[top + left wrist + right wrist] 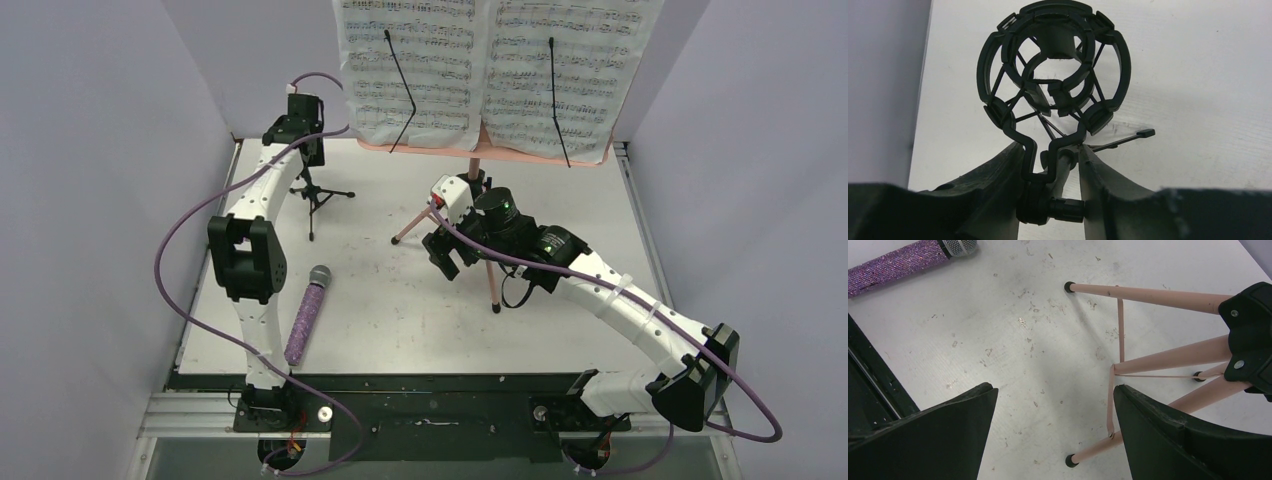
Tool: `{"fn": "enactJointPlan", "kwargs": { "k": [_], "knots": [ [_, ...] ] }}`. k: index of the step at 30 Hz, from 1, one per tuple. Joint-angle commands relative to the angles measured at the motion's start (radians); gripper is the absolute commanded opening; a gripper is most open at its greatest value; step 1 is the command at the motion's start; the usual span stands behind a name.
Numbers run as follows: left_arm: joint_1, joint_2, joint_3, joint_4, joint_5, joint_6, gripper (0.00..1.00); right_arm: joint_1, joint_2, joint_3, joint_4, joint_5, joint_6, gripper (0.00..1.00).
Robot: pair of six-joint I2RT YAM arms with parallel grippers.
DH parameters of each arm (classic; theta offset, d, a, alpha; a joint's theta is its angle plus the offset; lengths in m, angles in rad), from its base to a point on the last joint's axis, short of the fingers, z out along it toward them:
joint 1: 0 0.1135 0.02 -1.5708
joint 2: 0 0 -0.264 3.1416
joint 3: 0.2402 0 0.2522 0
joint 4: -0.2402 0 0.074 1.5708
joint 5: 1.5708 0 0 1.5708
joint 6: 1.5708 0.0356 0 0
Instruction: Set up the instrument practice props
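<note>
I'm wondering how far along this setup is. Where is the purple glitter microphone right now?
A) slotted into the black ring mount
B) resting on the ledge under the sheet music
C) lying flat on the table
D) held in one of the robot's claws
C: the purple glitter microphone lies flat on the table, and the black ring mount has nothing in it.

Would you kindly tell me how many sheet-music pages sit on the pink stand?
2: left page and right page, side by side on the music stand; more may be hidden behind.
</note>
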Motion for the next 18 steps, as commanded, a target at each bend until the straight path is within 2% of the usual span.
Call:
{"fn": "enactJointPlan", "kwargs": {
  "k": [1, 7, 18],
  "knots": [
    [0.004, -0.053, -0.017, 0.026, 0.03, -0.038, 0.3, -0.008, -0.002, 0.049, 0.024, 0.022, -0.014, 0.9],
    [0.003, -0.105, -0.027, 0.029, 0.043, -0.077, 0.02, -0.008, -0.003, 0.058, 0.024, 0.021, -0.015, 0.9],
    [0.003, -0.245, -0.041, 0.035, 0.011, -0.117, 0.0, -0.007, -0.027, 0.075, 0.02, 0.028, -0.019, 0.9]
  ]
}}
